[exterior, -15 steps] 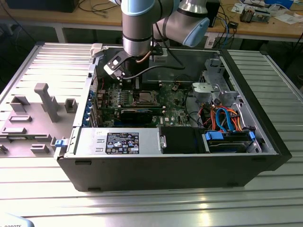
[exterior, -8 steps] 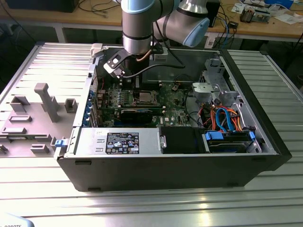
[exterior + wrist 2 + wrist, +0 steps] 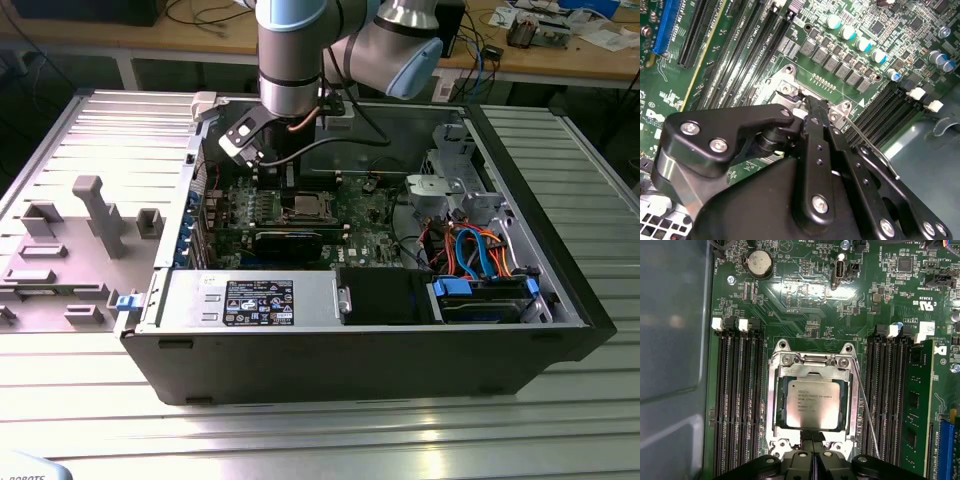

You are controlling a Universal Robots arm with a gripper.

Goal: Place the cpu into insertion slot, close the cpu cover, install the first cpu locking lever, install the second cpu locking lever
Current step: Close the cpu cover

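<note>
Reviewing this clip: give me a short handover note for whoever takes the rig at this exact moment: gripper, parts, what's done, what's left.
Gripper: shut, tips at one edge of the cover; I see nothing held.
Cpu: lies flat in the slot, with the cover closed around it.
Lever: a wire lever beside the cover angles away from it and looks unlatched. I cannot make out a second one.
Done: cpu placed, cover down.
Left: both levers, as far as shows.

One cpu (image 3: 813, 402), one cpu cover (image 3: 773, 405), one coin cell (image 3: 759, 263), one green memory module (image 3: 917, 405), one claw (image 3: 812, 440)
</note>
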